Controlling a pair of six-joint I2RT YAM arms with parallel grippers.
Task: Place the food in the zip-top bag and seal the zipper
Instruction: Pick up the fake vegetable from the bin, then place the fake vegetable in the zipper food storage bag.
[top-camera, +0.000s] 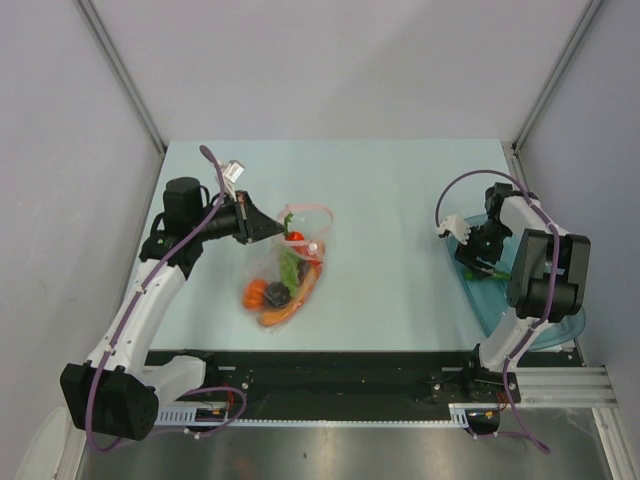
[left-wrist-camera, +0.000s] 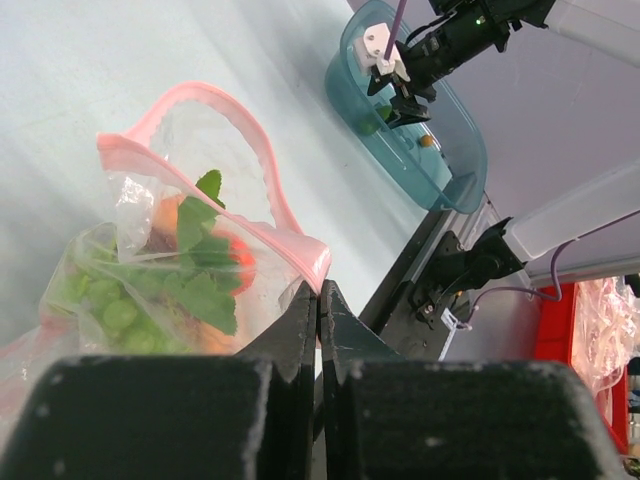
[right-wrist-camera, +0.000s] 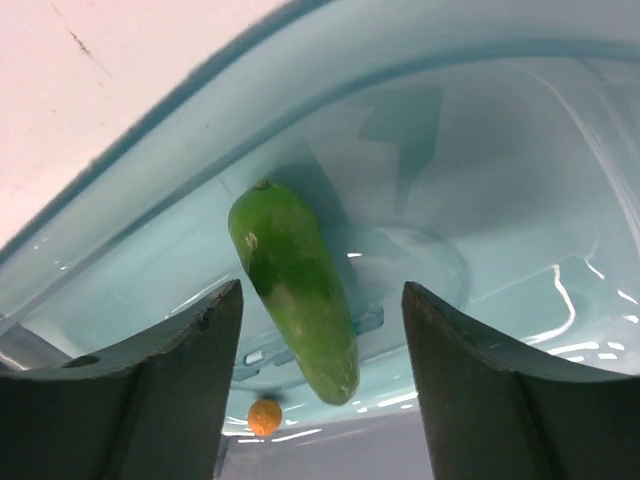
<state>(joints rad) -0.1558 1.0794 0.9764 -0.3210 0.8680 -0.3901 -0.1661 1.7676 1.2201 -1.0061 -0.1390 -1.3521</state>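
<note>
The clear zip-top bag (top-camera: 285, 270) lies left of centre with several toy foods inside: green grapes (left-wrist-camera: 110, 300), an orange-red fruit (top-camera: 256, 293), a dark ball (top-camera: 277, 295) and a carrot (top-camera: 285, 310). Its pink-red zipper strip (left-wrist-camera: 215, 130) curves open. My left gripper (left-wrist-camera: 320, 292) is shut on the zipper strip at the bag's mouth, also seen from above (top-camera: 272, 230). My right gripper (right-wrist-camera: 320, 330) is open above a green cucumber-like food (right-wrist-camera: 295, 290) inside the teal bowl (top-camera: 490, 290). A small orange ball (right-wrist-camera: 264, 417) lies in the bowl too.
The teal bowl also shows in the left wrist view (left-wrist-camera: 440, 130) at the table's right side. Grey walls enclose the table on three sides. A black rail (top-camera: 350, 385) runs along the near edge.
</note>
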